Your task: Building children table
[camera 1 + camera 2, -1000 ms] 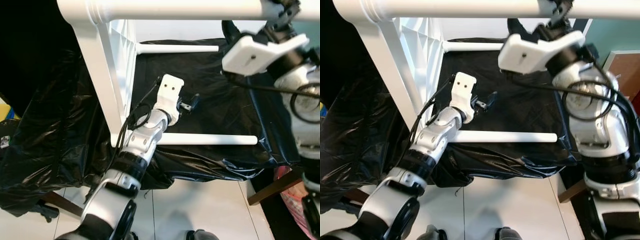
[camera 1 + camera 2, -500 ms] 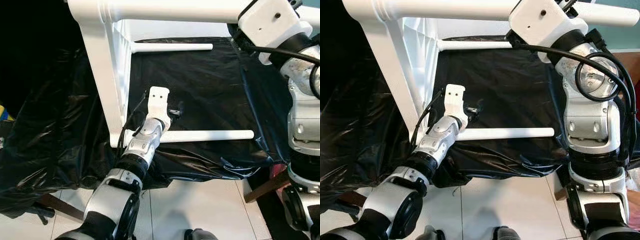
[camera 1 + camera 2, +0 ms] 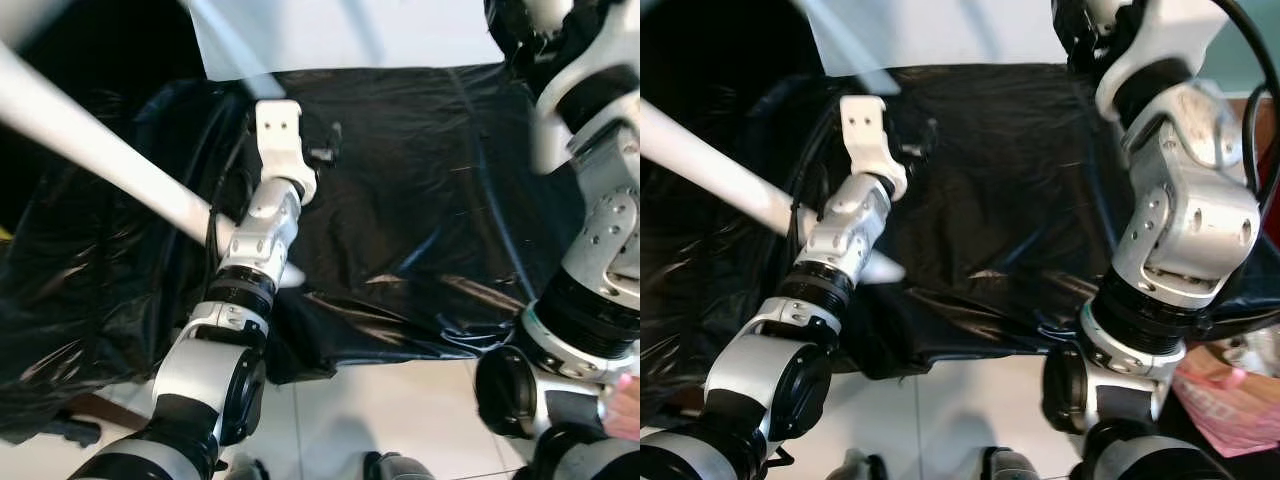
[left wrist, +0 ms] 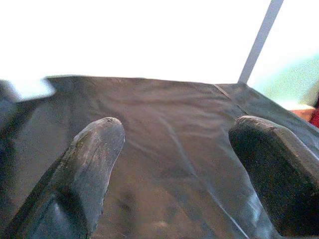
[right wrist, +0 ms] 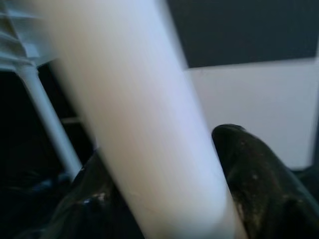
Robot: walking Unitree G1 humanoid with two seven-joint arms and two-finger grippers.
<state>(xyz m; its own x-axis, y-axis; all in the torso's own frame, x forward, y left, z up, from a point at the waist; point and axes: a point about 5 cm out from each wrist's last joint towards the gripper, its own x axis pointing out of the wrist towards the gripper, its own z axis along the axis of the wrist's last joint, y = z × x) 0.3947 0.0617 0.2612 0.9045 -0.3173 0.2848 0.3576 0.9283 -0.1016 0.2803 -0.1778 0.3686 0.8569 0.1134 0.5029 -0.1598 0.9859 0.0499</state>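
The white children's table is held up in the air and blurred. One round leg (image 3: pixel 100 150) slants across the left, passing behind my left arm, and another leg (image 3: pixel 230 45) streaks across the top. In the right wrist view a thick white leg (image 5: pixel 144 124) runs between the fingers of my right gripper (image 5: pixel 169 174), which is shut on it, with the ribbed underside (image 5: pixel 15 30) of the table beyond. My left gripper (image 3: pixel 322 142) reaches out over the black plastic sheet (image 3: pixel 430 200). Its fingers (image 4: pixel 94 159) are open with nothing between them.
The black sheet drapes over a low surface and hangs crumpled at the left and front. White floor tiles (image 3: pixel 400 410) lie in front of it. A pink bag (image 3: pixel 1230 400) sits on the floor at the right, beside my right arm (image 3: pixel 1180 200).
The table has swung up off the sheet; the legs that lay across it are gone from there. My right arm has turned with the leg. The left gripper stays over the sheet.
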